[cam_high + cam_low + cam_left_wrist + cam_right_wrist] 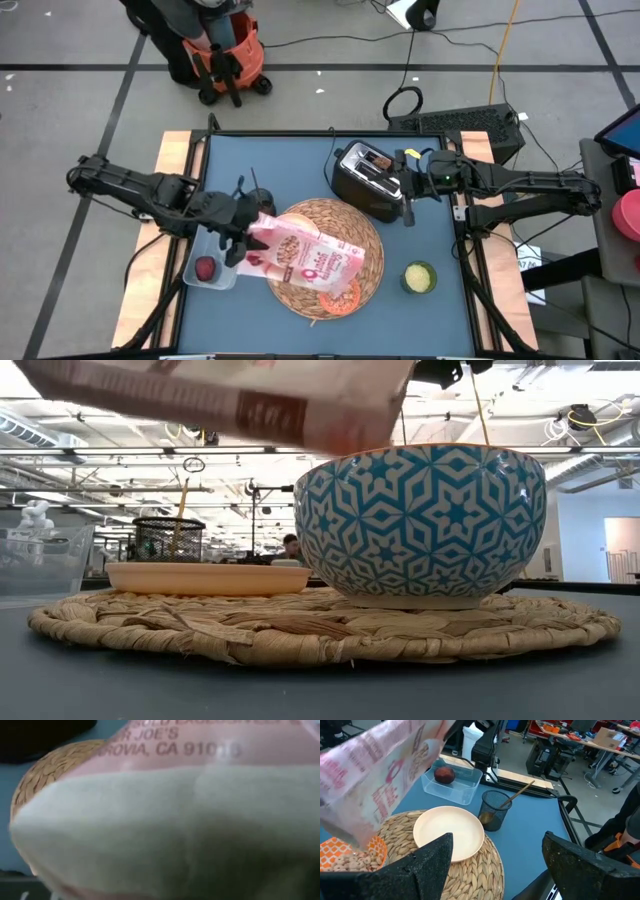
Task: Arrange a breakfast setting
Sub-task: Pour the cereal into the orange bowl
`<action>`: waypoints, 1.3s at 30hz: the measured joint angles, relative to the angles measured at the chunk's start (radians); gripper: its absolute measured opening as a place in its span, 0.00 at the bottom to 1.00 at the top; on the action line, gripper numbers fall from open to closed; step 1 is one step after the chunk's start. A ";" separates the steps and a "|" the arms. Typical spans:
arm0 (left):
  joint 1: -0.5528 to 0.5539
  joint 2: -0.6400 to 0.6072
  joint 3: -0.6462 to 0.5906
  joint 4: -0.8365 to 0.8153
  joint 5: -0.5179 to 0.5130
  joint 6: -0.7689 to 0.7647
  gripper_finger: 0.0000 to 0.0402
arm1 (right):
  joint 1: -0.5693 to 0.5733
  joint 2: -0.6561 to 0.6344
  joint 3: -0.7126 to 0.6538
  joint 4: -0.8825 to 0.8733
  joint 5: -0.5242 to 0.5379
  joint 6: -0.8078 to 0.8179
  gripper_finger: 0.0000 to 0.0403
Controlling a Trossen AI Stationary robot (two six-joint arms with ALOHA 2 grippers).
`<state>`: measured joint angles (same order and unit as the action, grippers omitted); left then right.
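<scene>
Left gripper is clamped on the pink-white cereal box, holding it tipped over the round woven straw placemat. Box mouth points down at the bowl, which in the low view shows a blue-and-white star pattern outside. In the right wrist view I see cereal rings already lying in an orange-patterned vessel under the box; I take that to be the same bowl's inside, though I cannot confirm it from this angle.

Done so far, by my reading: placemat laid, bowl on it, a cream plate beside the bowl on the mat, pour under way.

Still out of place: dark-red fruit sits in the clear plastic tub at the mat's left edge; wooden spoon stands in the dark mesh cup just off the mat.

Right gripper waits near the toaster, fingers spread apart, holding nothing. Small green-yellow cup stands right of the mat.
</scene>
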<state>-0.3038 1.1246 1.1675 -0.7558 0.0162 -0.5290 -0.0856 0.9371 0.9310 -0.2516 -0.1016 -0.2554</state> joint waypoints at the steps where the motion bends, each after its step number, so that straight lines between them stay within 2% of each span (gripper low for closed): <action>1: 0.000 0.007 0.000 0.000 0.002 0.000 0.41 | 0.000 0.000 0.000 0.000 0.000 0.000 0.73; 11: 0.000 -0.024 0.001 0.010 0.026 -0.031 0.41 | 0.000 0.000 0.000 0.000 0.000 0.000 0.73; 19: -0.006 -0.006 0.001 -0.010 -0.009 -0.018 0.41 | 0.000 0.000 0.000 0.000 0.000 0.000 0.73; 24: 0.001 -0.006 0.001 -0.009 0.048 -0.046 0.41 | 0.000 0.000 0.000 0.000 0.000 0.000 0.73; 39: 0.002 0.000 0.001 -0.007 0.028 -0.026 0.41 | 0.000 0.000 0.000 0.000 0.000 0.000 0.73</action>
<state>-0.3019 1.1249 1.1683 -0.7627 0.0444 -0.5549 -0.0856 0.9371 0.9310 -0.2520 -0.1015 -0.2558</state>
